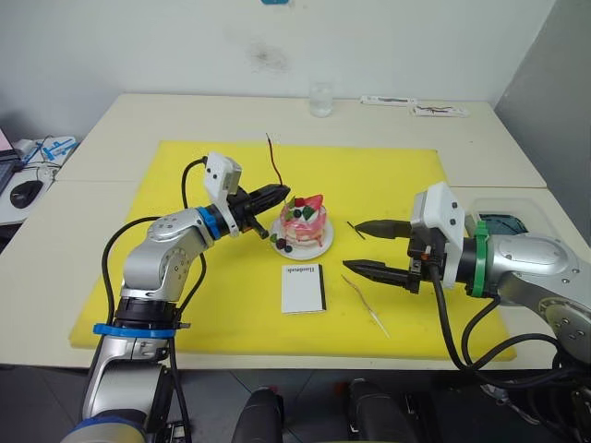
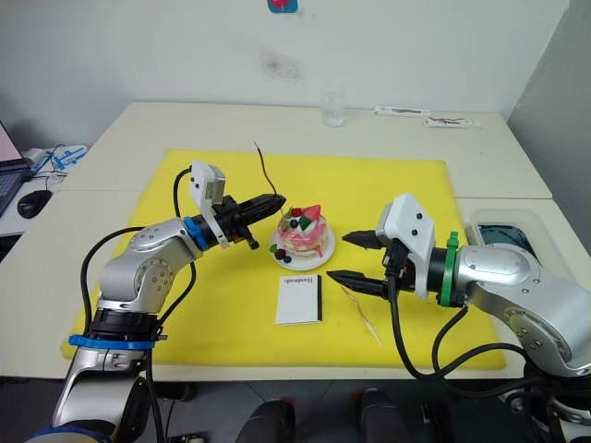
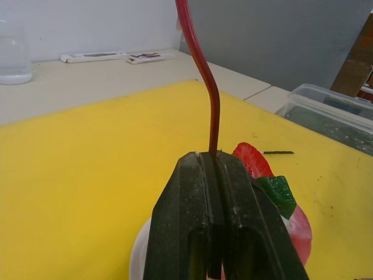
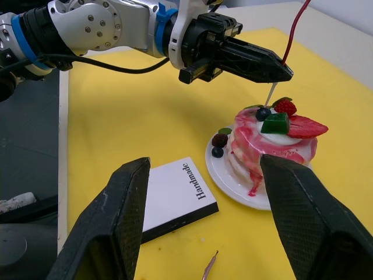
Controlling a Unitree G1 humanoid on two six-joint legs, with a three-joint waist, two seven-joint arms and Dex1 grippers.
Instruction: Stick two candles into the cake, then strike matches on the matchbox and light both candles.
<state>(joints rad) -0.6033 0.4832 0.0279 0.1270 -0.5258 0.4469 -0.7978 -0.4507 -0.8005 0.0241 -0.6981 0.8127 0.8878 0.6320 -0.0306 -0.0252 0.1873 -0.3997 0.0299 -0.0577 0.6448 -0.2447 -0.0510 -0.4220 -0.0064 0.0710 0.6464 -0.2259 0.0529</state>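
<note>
The pink-and-white cake point(image 1: 304, 224) sits on its white plate, one wavy red candle point(image 1: 274, 160) upright just above its left edge. The white matchbox point(image 1: 303, 288) lies just in front of the cake, the second candle point(image 1: 366, 305) front-right, a match point(image 1: 355, 229) right.

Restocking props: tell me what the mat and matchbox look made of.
Mat: probably foam or felt, matte yellow, with a thick soft-looking edge and no shine. Matchbox: likely card, smooth white face printed in black, with a dark side; can't tell more.
</note>
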